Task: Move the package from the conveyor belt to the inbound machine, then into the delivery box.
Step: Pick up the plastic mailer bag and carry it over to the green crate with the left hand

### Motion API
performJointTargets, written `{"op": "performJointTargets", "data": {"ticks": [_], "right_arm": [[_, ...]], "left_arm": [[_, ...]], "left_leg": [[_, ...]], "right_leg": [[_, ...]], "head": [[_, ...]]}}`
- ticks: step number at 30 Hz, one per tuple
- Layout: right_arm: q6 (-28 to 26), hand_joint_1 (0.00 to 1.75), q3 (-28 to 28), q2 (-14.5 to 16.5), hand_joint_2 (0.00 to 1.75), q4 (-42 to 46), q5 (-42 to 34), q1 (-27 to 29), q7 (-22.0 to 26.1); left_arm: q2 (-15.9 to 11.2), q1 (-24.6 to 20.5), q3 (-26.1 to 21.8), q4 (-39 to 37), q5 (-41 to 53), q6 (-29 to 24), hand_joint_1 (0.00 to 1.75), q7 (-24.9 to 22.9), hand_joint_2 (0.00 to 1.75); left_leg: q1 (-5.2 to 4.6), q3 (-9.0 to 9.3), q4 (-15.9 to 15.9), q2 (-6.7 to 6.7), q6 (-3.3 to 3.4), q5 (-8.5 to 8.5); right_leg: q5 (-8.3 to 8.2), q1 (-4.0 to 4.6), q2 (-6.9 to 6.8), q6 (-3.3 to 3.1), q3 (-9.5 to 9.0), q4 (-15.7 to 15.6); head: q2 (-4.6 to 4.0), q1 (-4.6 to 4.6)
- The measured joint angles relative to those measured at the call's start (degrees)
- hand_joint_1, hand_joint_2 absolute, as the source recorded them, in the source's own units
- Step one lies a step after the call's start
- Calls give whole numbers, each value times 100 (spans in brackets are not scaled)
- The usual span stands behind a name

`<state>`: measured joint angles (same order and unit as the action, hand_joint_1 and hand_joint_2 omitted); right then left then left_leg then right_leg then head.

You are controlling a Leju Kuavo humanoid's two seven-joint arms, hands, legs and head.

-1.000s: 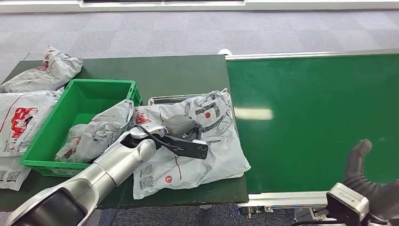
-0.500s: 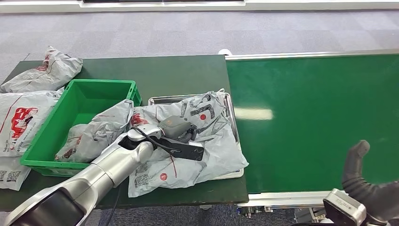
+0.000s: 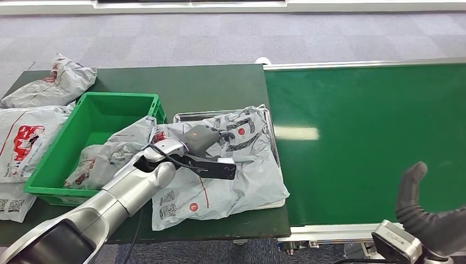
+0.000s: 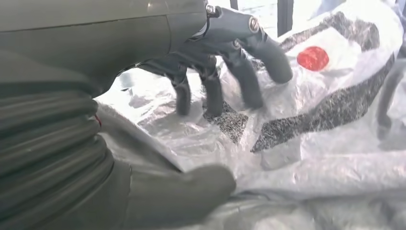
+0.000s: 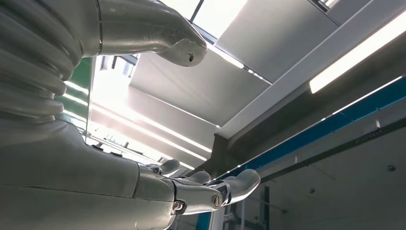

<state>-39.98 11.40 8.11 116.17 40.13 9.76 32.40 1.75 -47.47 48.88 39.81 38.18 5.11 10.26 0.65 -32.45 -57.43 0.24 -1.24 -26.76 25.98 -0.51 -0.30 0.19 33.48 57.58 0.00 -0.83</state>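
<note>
Left hand: the left hand [image 3: 204, 138] rests on the package [image 3: 242, 176], fingers [image 4: 249, 86] spread and pressing the plastic, thumb low beside it; no pinch visible, so grasp unclear.
Package: lies directly under the hand on the metal tray [image 3: 187, 116], long axis running left to right.
Delivery box: green bin [image 3: 90, 110] just left of the package.
Right hand: right hand [image 3: 420, 206] open, well apart over the conveyor belt [image 3: 362, 137].
</note>
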Motion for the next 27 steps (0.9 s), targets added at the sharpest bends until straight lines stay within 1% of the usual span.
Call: {"op": "performJointTargets", "data": {"ticks": [1, 3, 8, 11, 15, 18, 23, 27], "right_arm": [[0, 0, -1, 0, 175, 0, 1, -2, -3], [0, 0, -7, 0, 175, 0, -1, -4, -8], [1, 0, -85, -15, 175, -8, 48, -28, -136], [1, 0, -135, -50, 175, -50, 106, -78, -199], [2, 0, -203, -91, 175, -125, 130, -193, -222], [2, 0, -268, -118, 175, -174, 105, -255, -239], [2, 0, -425, -122, 175, -246, 93, -435, -231], [2, 0, -526, -122, 175, -287, 147, -514, -290]], "left_arm": [[-6, 2, -6, 21, 0, 0, 2, -1, 87], [-19, 12, -14, 61, 4, -8, 0, -8, 0], [-123, 137, -48, 207, 75, -1, 0, -108, 0], [-203, 289, -89, 211, 59, 6, 0, -16, 0], [-222, 399, -122, 101, -8, 32, 0, 107, 0], [-171, 409, -133, -31, -42, 94, 0, 98, 0], [51, 303, -134, -441, 10, 122, 0, -80, 0], [185, 264, -134, -708, 32, 141, 0, -101, 0]], "left_leg": [[0, 0, 0, 0, 0, 0], [0, 0, 0, 0, 0, 0], [0, 0, 1, 1, 0, 0], [1, 1, 2, 2, -1, 0], [0, 0, 2, 0, -3, 4], [0, 0, 1, 0, -3, 4], [-1, 1, 1, 0, -2, 4], [0, 2, 1, 0, -2, 4]], "right_leg": [[0, 0, 0, 0, 0, 0], [0, 0, 0, 0, 0, 0], [0, 0, 0, 0, -1, 0], [0, 1, 1, 0, 0, 0], [0, 0, -2, 0, 0, 0], [0, 0, -1, 0, 0, 0], [-1, -1, -1, 1, -2, 0], [-1, -1, -2, 0, -2, 0]], "head": [[0, 0], [0, 0], [0, 0], [0, 0], [0, -1], [0, -1], [0, 0], [0, -1]]}}
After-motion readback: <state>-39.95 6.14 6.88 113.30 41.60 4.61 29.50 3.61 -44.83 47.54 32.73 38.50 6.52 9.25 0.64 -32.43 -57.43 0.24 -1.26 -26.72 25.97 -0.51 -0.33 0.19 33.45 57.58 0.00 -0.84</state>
